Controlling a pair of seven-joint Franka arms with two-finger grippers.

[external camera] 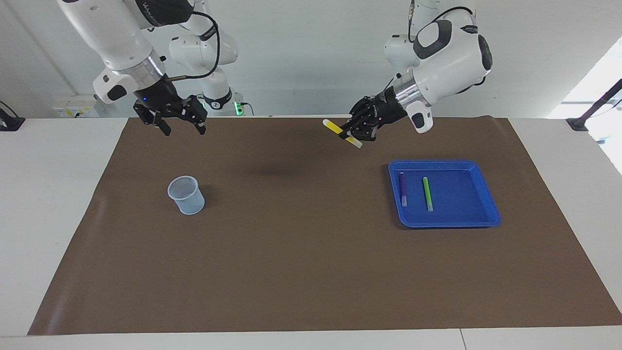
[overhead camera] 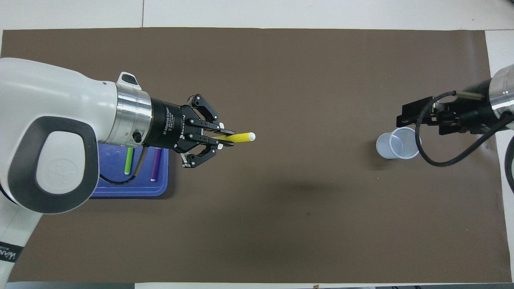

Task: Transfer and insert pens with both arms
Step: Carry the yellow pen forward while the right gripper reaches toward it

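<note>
Pinching a slim yellow pen (external camera: 341, 132), left end effector (external camera: 353, 132); right end effector (external camera: 183, 127) spread.

Facing and overhead cameras (both high) share the brown mat (external camera: 311, 253).

Bright, even light; soft shadows.

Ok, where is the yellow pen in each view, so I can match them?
Facing view: yellow pen upper middle, held in the air by the left hand.
Overhead view: yellow pen left of centre, sticking out of the same hand.
Shared landmark: the blue tray.
</note>
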